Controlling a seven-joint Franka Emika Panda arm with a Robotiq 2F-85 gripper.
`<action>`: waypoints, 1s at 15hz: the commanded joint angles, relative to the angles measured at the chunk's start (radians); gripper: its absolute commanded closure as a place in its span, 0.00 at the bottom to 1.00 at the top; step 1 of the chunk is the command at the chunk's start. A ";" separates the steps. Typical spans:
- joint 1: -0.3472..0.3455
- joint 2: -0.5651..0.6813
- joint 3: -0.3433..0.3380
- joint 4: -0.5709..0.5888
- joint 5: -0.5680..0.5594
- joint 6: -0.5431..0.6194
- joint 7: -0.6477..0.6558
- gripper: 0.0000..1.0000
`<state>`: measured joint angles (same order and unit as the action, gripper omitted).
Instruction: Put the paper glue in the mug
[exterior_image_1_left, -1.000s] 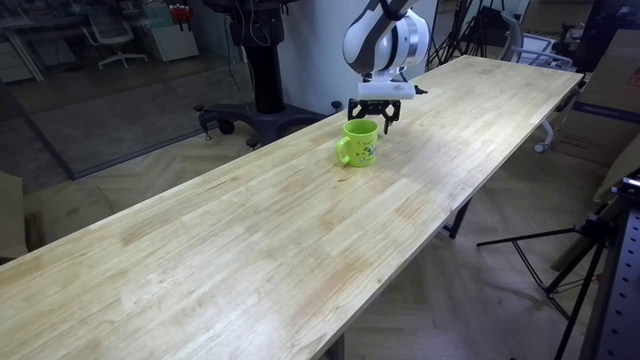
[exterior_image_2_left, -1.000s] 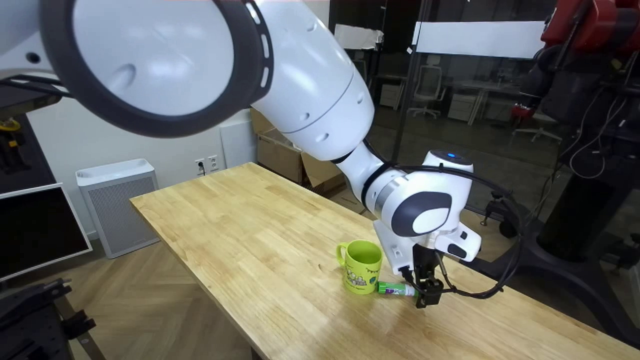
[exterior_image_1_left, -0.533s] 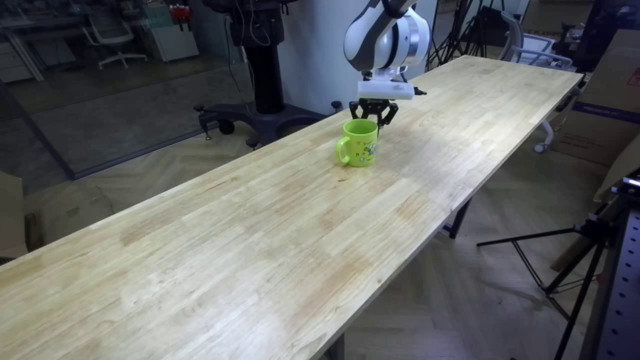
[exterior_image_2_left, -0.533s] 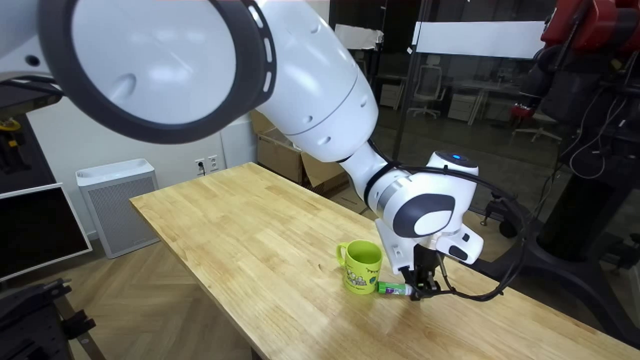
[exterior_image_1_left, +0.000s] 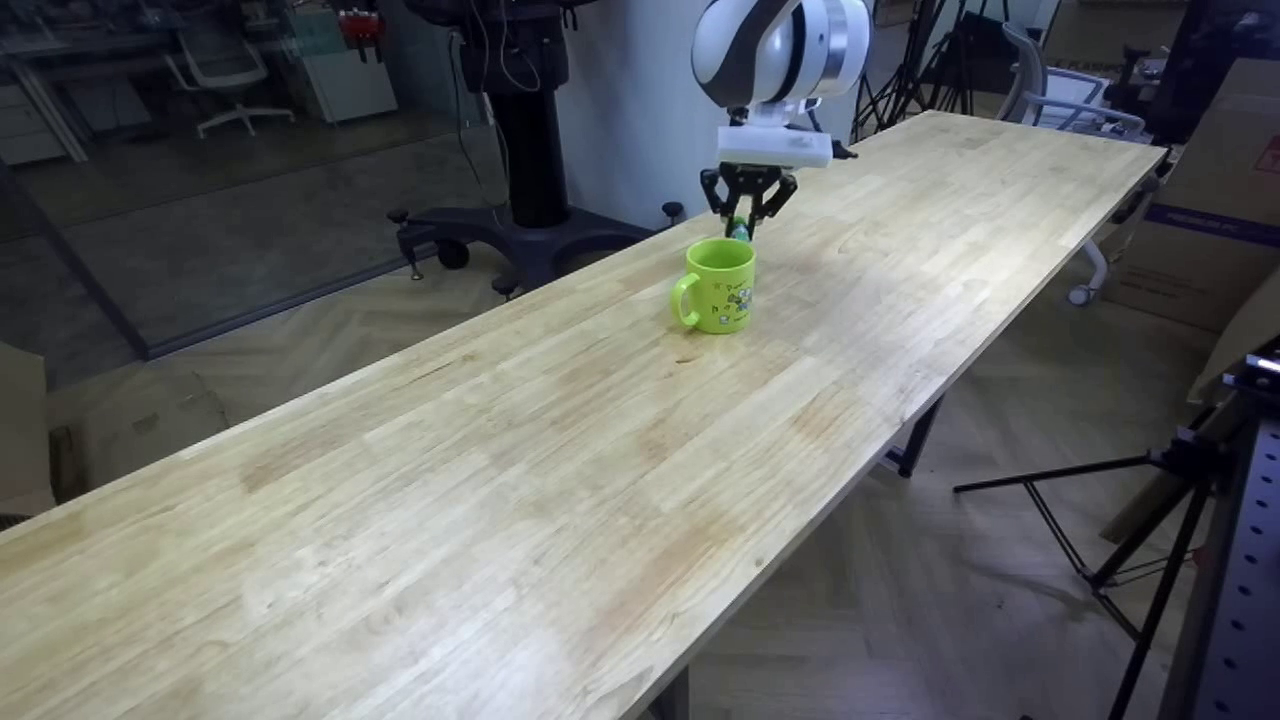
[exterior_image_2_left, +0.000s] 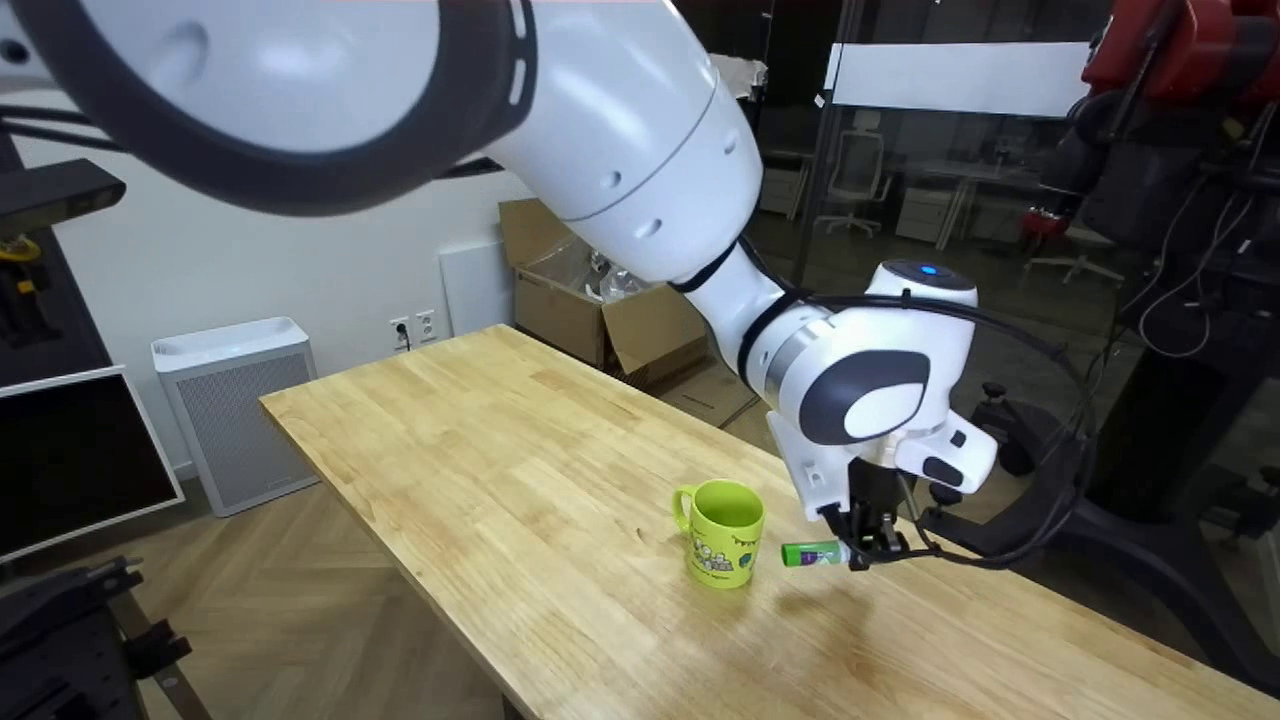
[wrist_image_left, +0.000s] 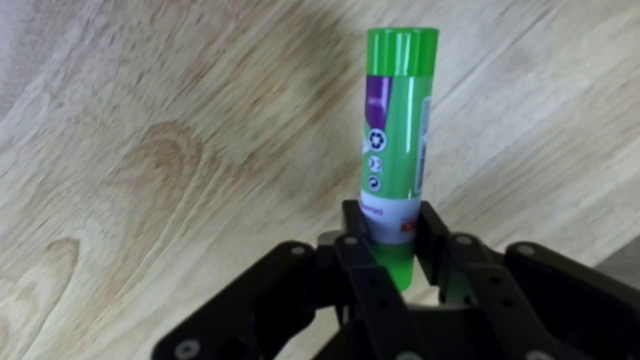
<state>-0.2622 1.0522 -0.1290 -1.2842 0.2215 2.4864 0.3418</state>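
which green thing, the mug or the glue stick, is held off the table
The glue stick, the slim tube: the jaws grip it above the wooden tabletop. The lime-green mug, with its side handle, stands upright on that tabletop, not gripped.

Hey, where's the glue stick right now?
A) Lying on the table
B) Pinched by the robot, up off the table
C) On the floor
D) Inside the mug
B: the wrist view shows the gripper shut on the glue stick, and in an exterior view it hangs above the table, outside the mug.
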 joint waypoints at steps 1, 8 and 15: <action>0.083 -0.160 -0.087 -0.180 -0.028 0.120 0.081 0.93; 0.417 -0.300 -0.398 -0.421 -0.170 0.380 0.347 0.93; 0.625 -0.300 -0.536 -0.499 -0.224 0.404 0.477 0.71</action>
<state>0.3766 0.7568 -0.6760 -1.7851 0.0202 2.8904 0.8048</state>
